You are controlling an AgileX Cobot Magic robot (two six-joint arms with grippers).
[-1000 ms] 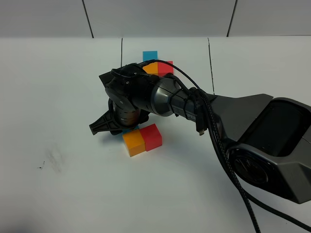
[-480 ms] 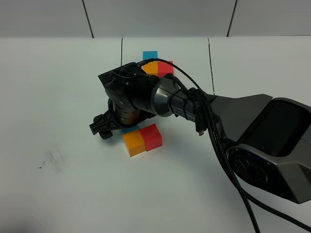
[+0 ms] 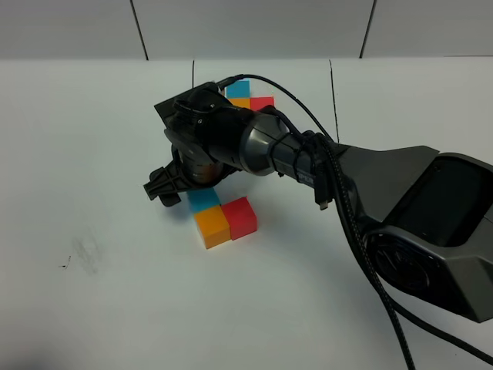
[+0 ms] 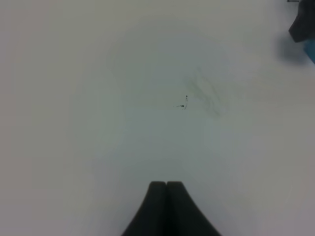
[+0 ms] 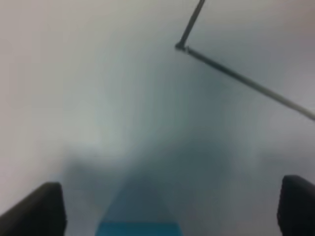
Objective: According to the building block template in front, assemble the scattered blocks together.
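You're nearly done, I'd say. The three loose blocks sit together on the white worktop [image 3: 92, 154] in an L: the small matte light-blue cube [image 3: 204, 198] at the back, the small matte orange cube [image 3: 212, 227] right in front of it & touching, and the small matte red cube [image 3: 240, 216] touching the orange one's side. That looks like the same L as the block template [image 3: 248, 96], the blue, orange & red trio far back in its thin black drawn frame [image 3: 332, 100], partly hidden by the arm. The right gripper [image 3: 164, 190] hangs just above & beside the blue cube w/ its jaws spread wide and nothing in them; the right wrist view shows both dark fingers [image 5: 42, 211] far apart w/ the blue cube low between them. The left gripper [image 4: 166, 186] has its jaws pressed tight together, holding nothing, over bare worktop near a small dark mark [image 4: 183, 104]. What's left, I think: lift the right arm clear & check the fit. There's lots of open worktop on the left side & toward the front. Go up first, since the fingers are close to the blue cube & a side swing could knock the L apart.
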